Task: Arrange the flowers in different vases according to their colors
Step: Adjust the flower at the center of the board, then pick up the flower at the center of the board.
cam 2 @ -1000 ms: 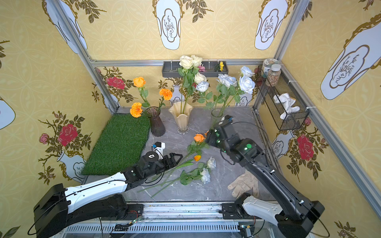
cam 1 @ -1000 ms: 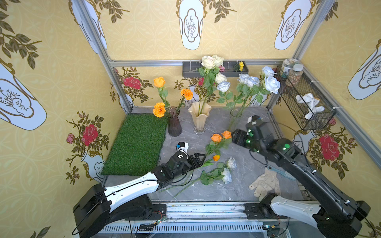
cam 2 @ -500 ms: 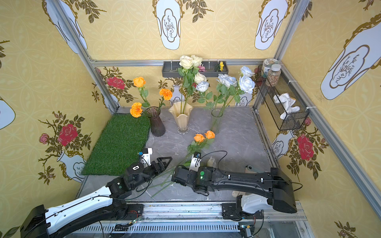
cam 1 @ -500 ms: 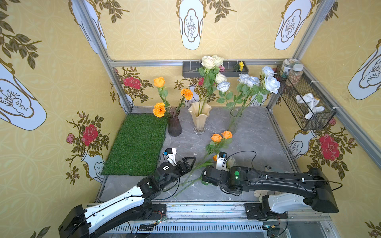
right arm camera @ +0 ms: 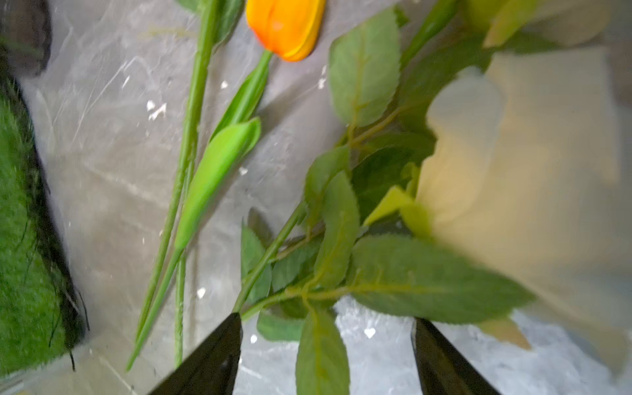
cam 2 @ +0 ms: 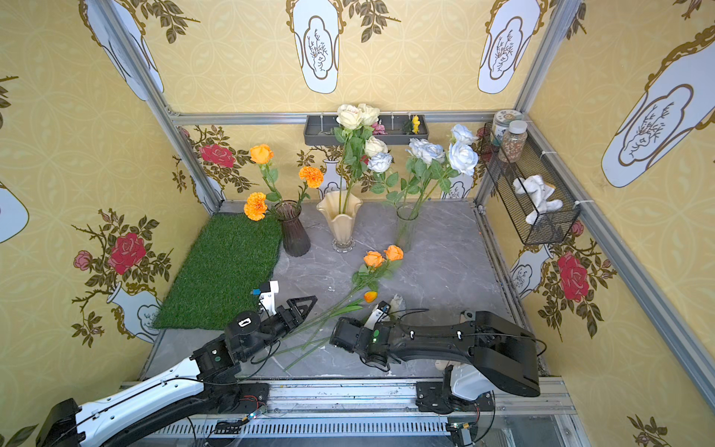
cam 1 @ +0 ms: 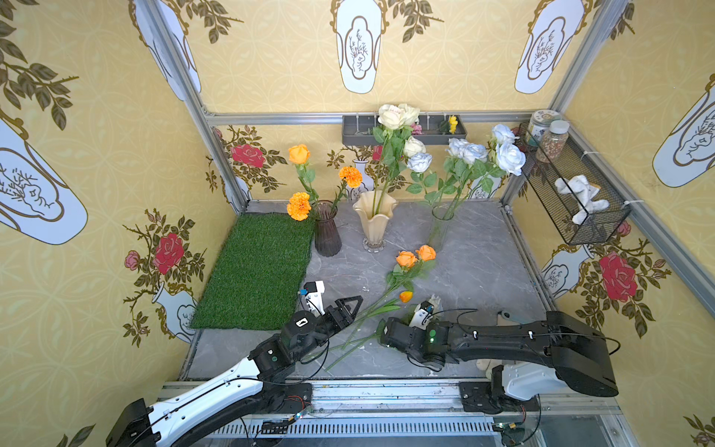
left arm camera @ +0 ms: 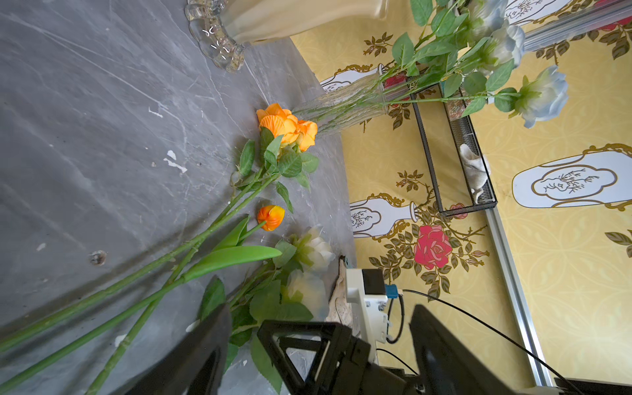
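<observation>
Now we are mid-pick: the right gripper [right arm camera: 325,325], jaws open, straddles the leafy stem of a pale rose [left arm camera: 313,248] on the table [cam 1: 483,263], lower centre in a top view. The left gripper [cam 1: 350,305] has its jaws open and empty nearby. Next we close and lift; blur possibly hides its tint.

left white-and-black arm [cam 1: 216,391] low, reaching in from grey desk [cam 1: 476,271] front edge | left black parallel gripper [left arm camera: 242,321] jaws apart | right black arm [cam 1: 503,338] low | right black parallel gripper [right arm camera: 325,319] jaws apart

Grey tabletop [cam 1: 483,271]: grass mat [cam 1: 255,271], vases [cam 1: 327,236] [cam 1: 374,224] [cam 1: 439,228] (three, upright), loose flowers [cam 1: 406,260] lying flat.
</observation>
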Available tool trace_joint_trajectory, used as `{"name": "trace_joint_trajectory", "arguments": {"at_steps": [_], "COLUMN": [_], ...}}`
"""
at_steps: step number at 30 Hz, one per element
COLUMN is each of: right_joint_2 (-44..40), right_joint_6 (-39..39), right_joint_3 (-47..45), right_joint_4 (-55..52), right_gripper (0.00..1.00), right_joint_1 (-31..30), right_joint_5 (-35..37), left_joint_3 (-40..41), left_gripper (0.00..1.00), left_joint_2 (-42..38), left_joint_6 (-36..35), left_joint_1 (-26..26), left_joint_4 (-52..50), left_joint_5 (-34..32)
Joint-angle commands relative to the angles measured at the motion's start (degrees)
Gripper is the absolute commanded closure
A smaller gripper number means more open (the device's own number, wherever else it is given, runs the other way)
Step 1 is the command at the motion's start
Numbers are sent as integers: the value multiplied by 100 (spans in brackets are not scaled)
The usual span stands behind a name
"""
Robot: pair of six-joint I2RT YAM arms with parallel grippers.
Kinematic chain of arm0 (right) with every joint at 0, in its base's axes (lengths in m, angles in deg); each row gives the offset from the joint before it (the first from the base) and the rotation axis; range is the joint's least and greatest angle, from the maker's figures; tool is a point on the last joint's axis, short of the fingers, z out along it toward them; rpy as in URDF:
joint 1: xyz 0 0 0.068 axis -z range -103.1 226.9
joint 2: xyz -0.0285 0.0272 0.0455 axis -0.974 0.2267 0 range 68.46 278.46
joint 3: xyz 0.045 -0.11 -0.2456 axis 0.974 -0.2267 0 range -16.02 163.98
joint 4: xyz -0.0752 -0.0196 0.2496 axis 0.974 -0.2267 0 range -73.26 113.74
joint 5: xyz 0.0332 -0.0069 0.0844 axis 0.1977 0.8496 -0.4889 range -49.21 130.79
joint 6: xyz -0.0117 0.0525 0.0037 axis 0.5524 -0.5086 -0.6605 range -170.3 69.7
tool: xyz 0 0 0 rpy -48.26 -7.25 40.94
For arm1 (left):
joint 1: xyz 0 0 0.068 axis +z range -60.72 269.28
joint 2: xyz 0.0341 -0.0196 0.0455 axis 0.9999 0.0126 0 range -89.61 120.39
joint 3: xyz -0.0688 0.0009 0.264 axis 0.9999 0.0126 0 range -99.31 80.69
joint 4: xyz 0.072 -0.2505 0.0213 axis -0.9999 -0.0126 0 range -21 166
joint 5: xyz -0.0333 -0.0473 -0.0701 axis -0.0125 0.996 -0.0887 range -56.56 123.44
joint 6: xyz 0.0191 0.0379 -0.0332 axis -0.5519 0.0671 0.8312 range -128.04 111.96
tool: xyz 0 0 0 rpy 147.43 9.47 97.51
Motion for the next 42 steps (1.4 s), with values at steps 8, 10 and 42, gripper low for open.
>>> {"name": "trace_joint_trajectory", "arguments": {"at_steps": [8,10,42], "right_joint_2": [-388,-551,-839], "right_joint_6": [36,118,-246], "right_joint_3": [-544,-716,-112], "right_joint_4": [721,805,-941], "right_gripper": [23,24,48], "right_joint_1": [1174,1485,-247], "right_joint_5": [-270,-377,569], "left_joint_3": [-70,-105,-2058], "left_gripper": [16,16,31], "left_joint_2": [249,325,1683], "left_joint_6": [-50,-75,-222], "left_joint_1": [-1,-2,-214], "left_joint_4": [154,182,-2918], "left_joint_5": [71,78,291]}}
